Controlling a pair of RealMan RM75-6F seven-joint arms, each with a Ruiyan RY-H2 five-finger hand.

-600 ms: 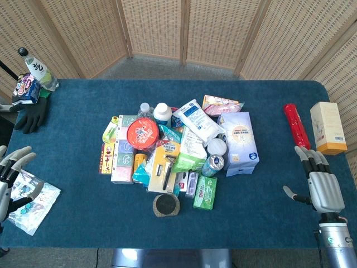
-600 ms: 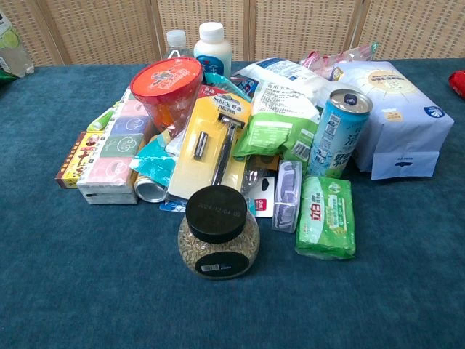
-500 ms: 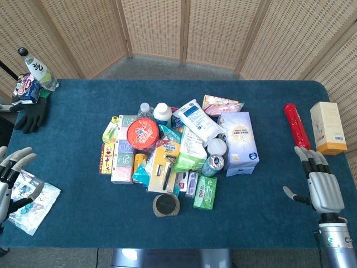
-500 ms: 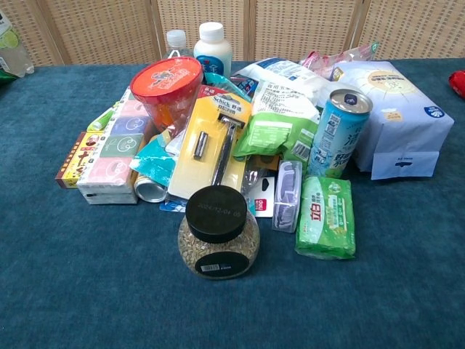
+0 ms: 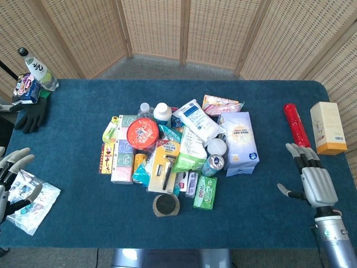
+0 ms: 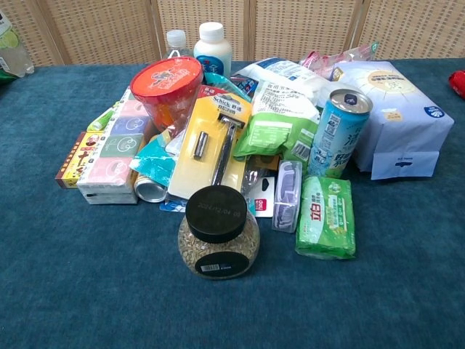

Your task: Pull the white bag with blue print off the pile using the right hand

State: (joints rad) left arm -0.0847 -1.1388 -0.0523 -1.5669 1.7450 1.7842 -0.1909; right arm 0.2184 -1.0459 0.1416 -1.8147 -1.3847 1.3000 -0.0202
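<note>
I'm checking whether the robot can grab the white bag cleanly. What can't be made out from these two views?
- White bag: its lower edge lies on top of other packs in the head view; in the chest view the green pouch covers its front.
- Right robot hand: absent from the chest view.
- Left robot hand: cut off by the head view's left edge.
- Print on the bag: too small to read.

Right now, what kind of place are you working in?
Probably a staged test setup, not a home or shop: a blue-covered table ringed by woven folding screens, with a mixed pile of groceries and toiletries heaped in the middle.
</note>
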